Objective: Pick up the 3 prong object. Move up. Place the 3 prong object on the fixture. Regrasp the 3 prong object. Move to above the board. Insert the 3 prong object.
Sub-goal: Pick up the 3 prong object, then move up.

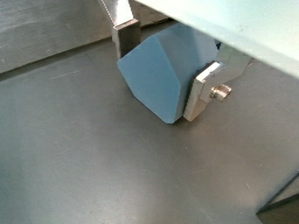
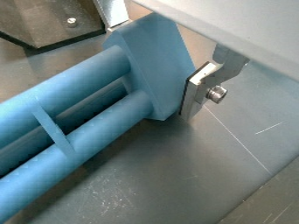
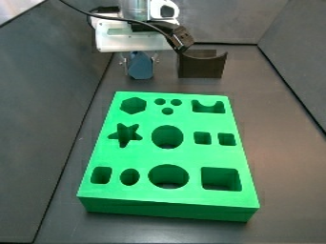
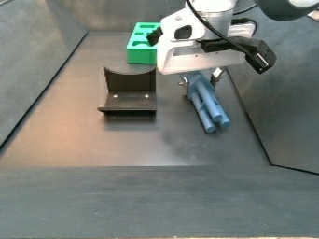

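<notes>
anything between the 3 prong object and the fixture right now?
Nothing visible. In a side view the gripper has its jaws around one end of the 3 prong object, which lies on the floor, with bare floor between it and the fixture beside it.

Board (image 4: 144, 39) mostly hidden behind the end effector (image 4: 200, 78), 3 prong object (image 2: 82, 105) partly hidden too
</notes>
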Controlling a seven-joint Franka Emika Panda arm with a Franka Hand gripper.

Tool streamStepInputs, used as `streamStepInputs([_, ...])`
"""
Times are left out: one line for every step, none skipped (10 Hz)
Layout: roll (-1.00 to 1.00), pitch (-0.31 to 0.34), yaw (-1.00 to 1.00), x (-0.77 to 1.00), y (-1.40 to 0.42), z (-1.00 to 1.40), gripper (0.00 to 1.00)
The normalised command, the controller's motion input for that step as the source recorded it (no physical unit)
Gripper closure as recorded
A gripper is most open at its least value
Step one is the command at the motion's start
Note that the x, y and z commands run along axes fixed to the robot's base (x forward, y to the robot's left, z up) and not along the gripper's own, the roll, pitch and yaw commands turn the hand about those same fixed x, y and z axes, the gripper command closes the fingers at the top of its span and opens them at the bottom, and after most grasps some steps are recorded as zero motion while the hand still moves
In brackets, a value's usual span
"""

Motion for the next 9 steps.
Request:
streamStepInputs([0.0,0.0,0.0,0.0,0.0,0.0,1.0])
streamStepInputs([0.0,0.0,0.0,0.0,0.0,0.0,1.0])
streamStepInputs([0.0,0.0,0.0,0.0,0.0,0.0,1.0])
streamStepInputs([0.0,0.0,0.0,0.0,0.0,0.0,1.0])
streamStepInputs([0.0,0.0,0.0,0.0,0.0,0.0,1.0])
streamStepInputs([0.0,0.0,0.0,0.0,0.0,0.0,1.0])
streamStepInputs([0.0,0.0,0.0,0.0,0.0,0.83,1.0])
streamStepInputs([0.0,-0.015,-0.02,0.06,-0.01,0.84,1.0])
streamStepInputs([-0.01,0.009,-0.02,0.03,-0.02,0.75,1.0])
